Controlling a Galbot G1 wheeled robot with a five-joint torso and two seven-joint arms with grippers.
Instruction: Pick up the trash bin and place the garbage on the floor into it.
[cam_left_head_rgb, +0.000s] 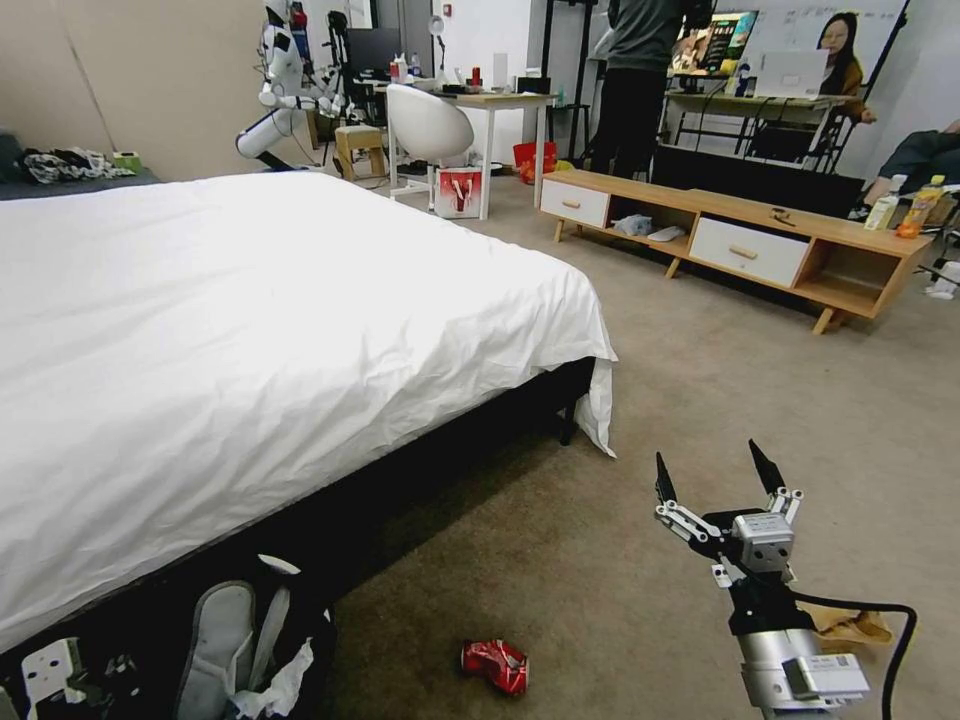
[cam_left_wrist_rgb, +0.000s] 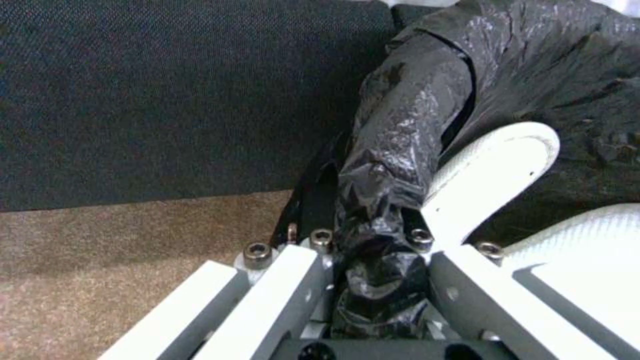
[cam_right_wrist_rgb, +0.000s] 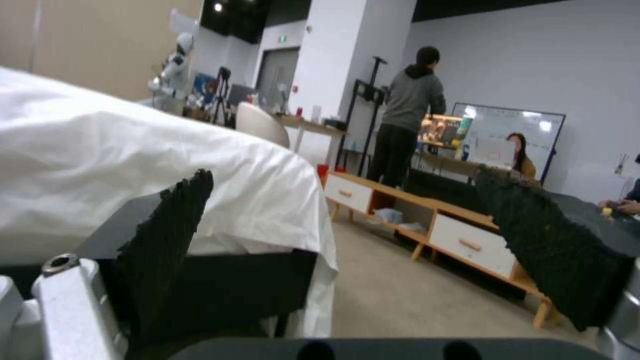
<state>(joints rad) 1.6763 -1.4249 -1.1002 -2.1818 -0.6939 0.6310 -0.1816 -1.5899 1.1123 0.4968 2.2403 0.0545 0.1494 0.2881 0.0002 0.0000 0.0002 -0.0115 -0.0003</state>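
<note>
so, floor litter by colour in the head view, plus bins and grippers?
Red: 1, the crushed red can
Tan: 1, the folded cardboard, partly behind the right gripper
Trash bin: 1, tissue inside
Grippers: 2, right open, left gripper clamped on the bin's bag
Total: 5
</note>
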